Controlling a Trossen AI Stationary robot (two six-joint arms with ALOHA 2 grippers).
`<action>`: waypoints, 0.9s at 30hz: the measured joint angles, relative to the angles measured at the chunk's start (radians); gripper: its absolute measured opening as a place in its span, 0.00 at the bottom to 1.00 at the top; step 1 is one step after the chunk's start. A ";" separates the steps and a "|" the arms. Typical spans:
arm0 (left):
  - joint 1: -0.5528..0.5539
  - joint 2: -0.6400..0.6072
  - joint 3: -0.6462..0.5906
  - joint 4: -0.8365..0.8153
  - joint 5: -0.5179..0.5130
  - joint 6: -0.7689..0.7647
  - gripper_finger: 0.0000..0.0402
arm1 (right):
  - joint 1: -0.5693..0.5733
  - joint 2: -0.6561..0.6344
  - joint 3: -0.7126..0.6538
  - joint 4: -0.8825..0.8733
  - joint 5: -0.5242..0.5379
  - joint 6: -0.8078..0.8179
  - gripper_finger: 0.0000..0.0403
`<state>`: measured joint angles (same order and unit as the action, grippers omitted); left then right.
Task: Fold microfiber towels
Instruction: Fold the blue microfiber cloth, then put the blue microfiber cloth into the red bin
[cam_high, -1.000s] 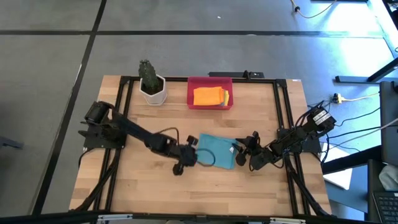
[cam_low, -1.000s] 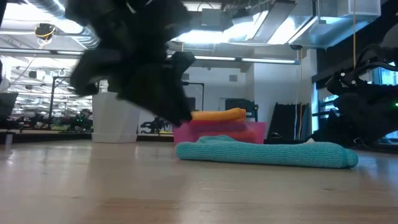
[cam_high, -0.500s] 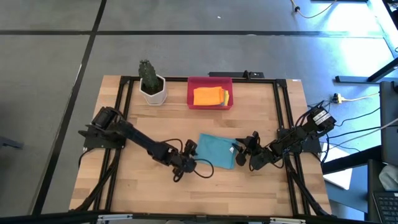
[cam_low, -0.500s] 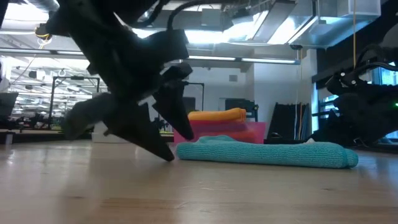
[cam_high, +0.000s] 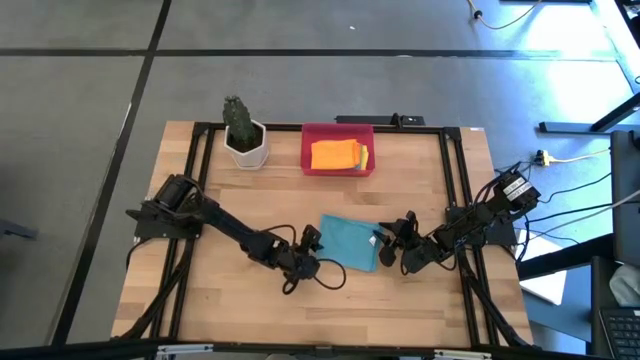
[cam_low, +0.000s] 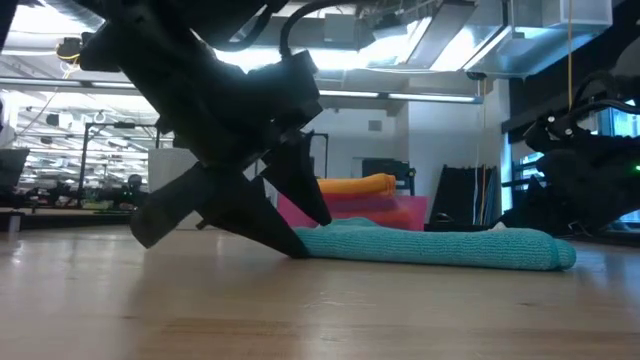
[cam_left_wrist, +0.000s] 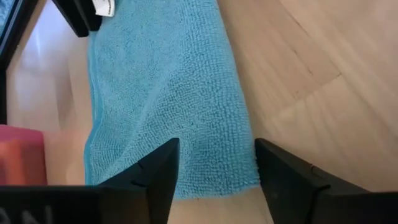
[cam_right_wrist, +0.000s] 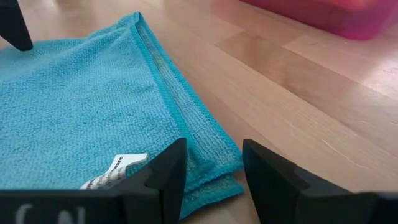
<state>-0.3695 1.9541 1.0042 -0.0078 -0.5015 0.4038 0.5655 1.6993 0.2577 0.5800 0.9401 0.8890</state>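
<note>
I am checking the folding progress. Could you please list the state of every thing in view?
teal towel: folded, flat on the table, held by neither gripper
orange towel: folded, in the red tray
yellow towel: in the tray, beside the orange one
left gripper: jaws open, at the teal towel's edge
right gripper: jaws open, at the opposite edge
potted plant: upright

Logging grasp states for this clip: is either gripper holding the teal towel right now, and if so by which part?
Nothing is held. The left gripper stands open at one edge of the teal towel; the right gripper stands open at its tagged corner.
</note>
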 joint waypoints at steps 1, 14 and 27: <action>0.002 0.004 0.000 0.000 0.000 0.007 0.48 | 0.000 0.000 0.000 0.000 0.000 0.000 0.39; 0.015 0.036 -0.001 0.016 0.050 0.054 0.06 | 0.001 -0.025 0.001 0.032 0.008 -0.064 0.39; 0.028 -0.017 0.012 -0.010 0.105 -0.068 0.00 | 0.125 -0.207 0.122 0.090 -0.122 -0.660 0.39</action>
<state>-0.3416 1.9366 1.0165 -0.0183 -0.3961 0.3359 0.6902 1.4920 0.3792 0.6704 0.8182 0.2293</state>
